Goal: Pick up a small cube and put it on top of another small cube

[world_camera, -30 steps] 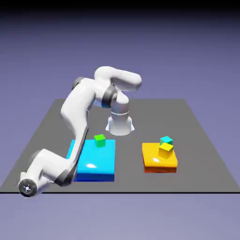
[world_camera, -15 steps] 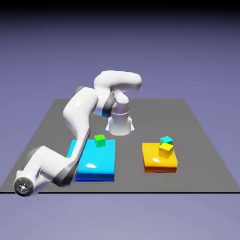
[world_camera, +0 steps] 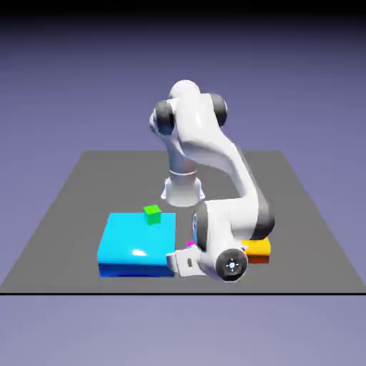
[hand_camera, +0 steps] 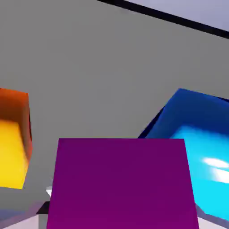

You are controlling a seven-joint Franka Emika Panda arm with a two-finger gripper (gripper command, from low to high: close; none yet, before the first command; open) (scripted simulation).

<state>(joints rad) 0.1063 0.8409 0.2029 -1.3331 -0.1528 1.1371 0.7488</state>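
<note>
A small magenta cube (hand_camera: 121,183) fills the lower middle of the hand view, sitting between my fingers and hiding most of them. My gripper (hand_camera: 121,221) is shut on it. In the exterior view only a sliver of the magenta cube (world_camera: 190,244) shows, just above the hand (world_camera: 214,261), low over the table between the cyan and orange blocks. No other small magenta cube is in view.
The flat cyan block (world_camera: 132,243) (hand_camera: 197,134) carries a green cube (world_camera: 152,214) on its far edge. The orange block (world_camera: 259,249) (hand_camera: 11,147) is mostly hidden behind my arm (world_camera: 214,157). The table's front edge (world_camera: 86,292) runs just below the hand.
My arm has swung from the exterior view's left across to the front, between the two blocks. It now covers the orange block's top. The jaws have closed on the magenta cube.
</note>
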